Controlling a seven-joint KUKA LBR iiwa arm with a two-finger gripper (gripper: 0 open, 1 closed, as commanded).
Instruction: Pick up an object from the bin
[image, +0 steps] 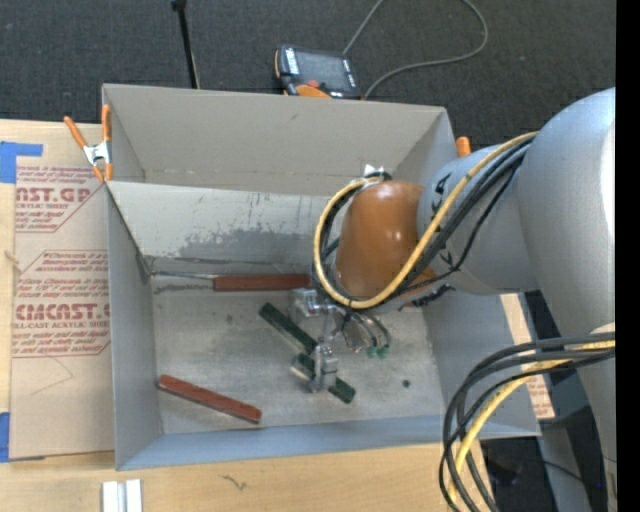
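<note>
Gripper (313, 338) hangs low at the middle of the bin (130, 300), jaws spread, one finger toward 12 o'clock and the other toward 6, nothing pinched. A dark green strip (282, 322) lies flat between them, its long axis running from 10 o'clock to 4 o'clock, so a closing would likely catch it across its width. The orange cover (378, 240) hides the floor toward 2 o'clock. Whether the fingertips touch the floor is unclear.

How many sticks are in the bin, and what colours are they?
Red-brown: 2, the back-wall stick and the front-left stick.
Green: 1 as far as I can tell, the dark green stick, partly hidden under the gripper.
Total: 3 sticks in the bin.
</note>
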